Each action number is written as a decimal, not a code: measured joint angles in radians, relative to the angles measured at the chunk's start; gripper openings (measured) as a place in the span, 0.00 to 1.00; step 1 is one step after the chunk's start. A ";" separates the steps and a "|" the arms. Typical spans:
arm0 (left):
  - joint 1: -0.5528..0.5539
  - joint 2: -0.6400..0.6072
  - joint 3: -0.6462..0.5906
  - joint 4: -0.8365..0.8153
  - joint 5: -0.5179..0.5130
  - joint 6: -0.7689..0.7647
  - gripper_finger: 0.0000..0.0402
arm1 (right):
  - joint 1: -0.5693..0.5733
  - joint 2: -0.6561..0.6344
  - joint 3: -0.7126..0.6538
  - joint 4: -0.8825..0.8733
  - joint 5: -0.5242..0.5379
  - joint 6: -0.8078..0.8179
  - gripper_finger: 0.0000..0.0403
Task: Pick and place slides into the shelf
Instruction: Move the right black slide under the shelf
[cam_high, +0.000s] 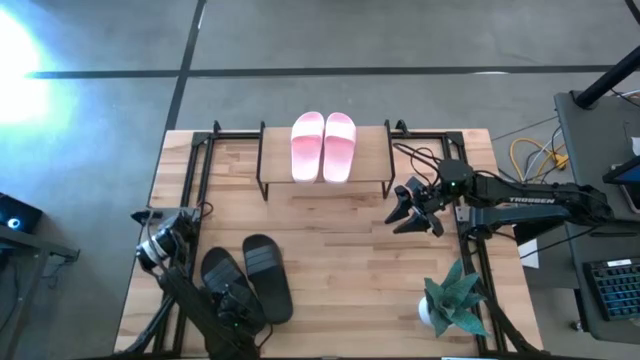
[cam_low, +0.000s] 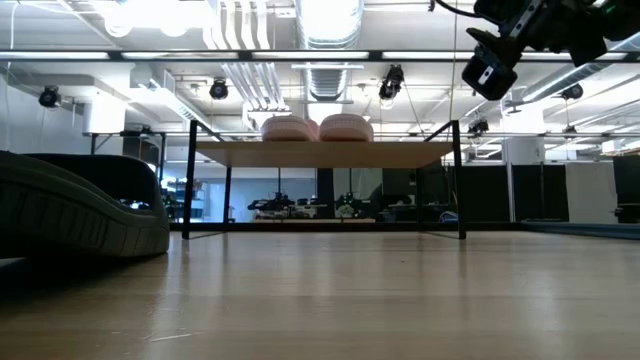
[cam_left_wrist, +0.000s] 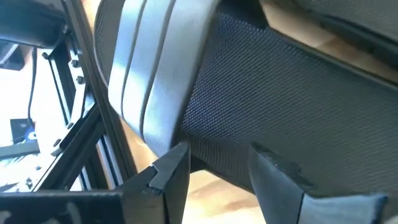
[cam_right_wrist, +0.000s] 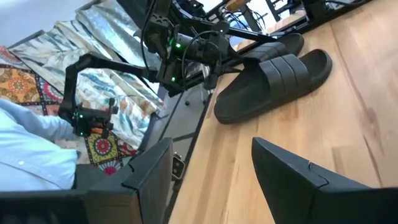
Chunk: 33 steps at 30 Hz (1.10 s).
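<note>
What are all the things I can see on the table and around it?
Light pink slide sandals: two, pink, side by side on top of the shelf.
Low rack shelf with light wood top and thin black legs: one, at the far middle of the table.
Matte black slide sandals: two, black, on the table at the near left.
Small green potted plant: one, near right corner.
Wooden tabletop: one, light wood.
Person's light blue sleeve: one, beside the table in the right wrist view.
Left gripper: open, at the black slides.
Right gripper: open, in the air right of the shelf.
</note>
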 joint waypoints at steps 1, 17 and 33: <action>0.001 -0.005 -0.005 0.000 0.000 0.000 0.36 | 0.000 0.000 0.000 0.000 0.000 0.002 0.52; 0.094 -0.279 -0.080 0.031 -0.457 0.480 0.36 | -0.029 0.018 0.001 0.001 0.010 0.031 0.52; 0.134 -0.261 -0.175 0.052 -0.500 0.564 0.36 | -0.029 0.018 0.001 0.000 0.010 0.011 0.52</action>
